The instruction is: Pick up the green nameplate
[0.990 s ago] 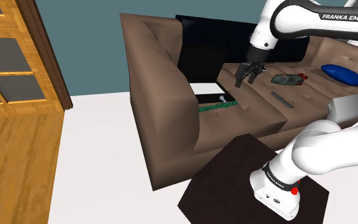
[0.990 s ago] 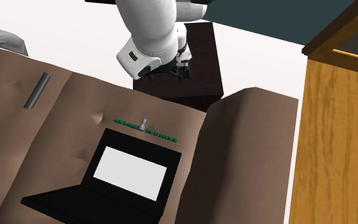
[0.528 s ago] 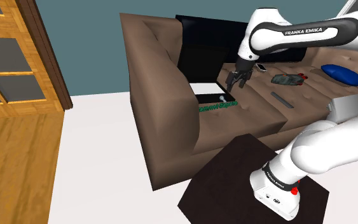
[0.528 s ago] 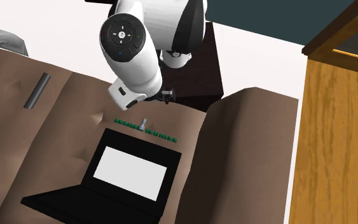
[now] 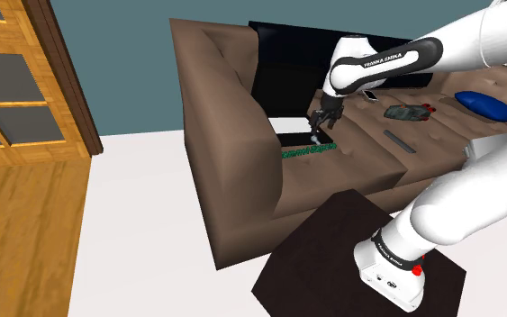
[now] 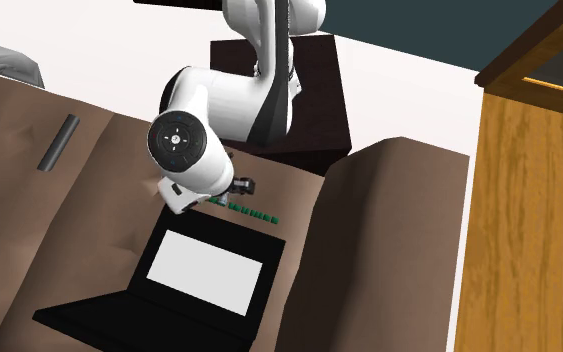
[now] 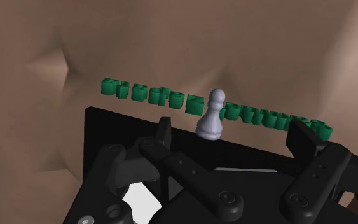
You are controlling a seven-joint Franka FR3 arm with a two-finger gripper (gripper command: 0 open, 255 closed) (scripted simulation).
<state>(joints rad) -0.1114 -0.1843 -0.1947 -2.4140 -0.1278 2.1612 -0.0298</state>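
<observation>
Corner of a room: teal wall at twelve o'clock of the shoulder view, white floor at seven, a wooden cabinet (image 5: 17,153) with glass panes at nine. Through the middle, a brown sofa (image 5: 233,153), the work surface; at five o'clock, the dark stand (image 5: 323,252) under the white arm (image 5: 458,216). On the seat, a black laptop (image 5: 287,67), lid up against the backrest, a white panel on the flat part. Along that part's front edge, the green nameplate (image 5: 307,151): a row of small letters lying on the cushion, a little to three o'clock of the view's centre.

Gripper (image 5: 319,126) near the nameplate, at twelve o'clock of it. In the wrist view, gripper (image 7: 231,127) with fingers (image 7: 163,130) set wide apart, clasping nothing, touching nothing; nameplate (image 7: 152,94) stretched across beyond the tips.

From the wrist too, a pale pawn (image 7: 210,114) upright at the row's middle, by the laptop (image 7: 107,137) edge; contact with the letters impossible to tell. In the shoulder view, at two o'clock, a blue cushion (image 5: 485,105) and a grey bar (image 5: 399,142) on the seat. In the second exterior view, looking down: arm (image 6: 214,105) over one end of the nameplate (image 6: 259,215), laptop (image 6: 209,265) at six o'clock of it, grey bar (image 6: 57,142) at ten, cabinet (image 6: 529,200) at three, stand (image 6: 319,100) at twelve.
</observation>
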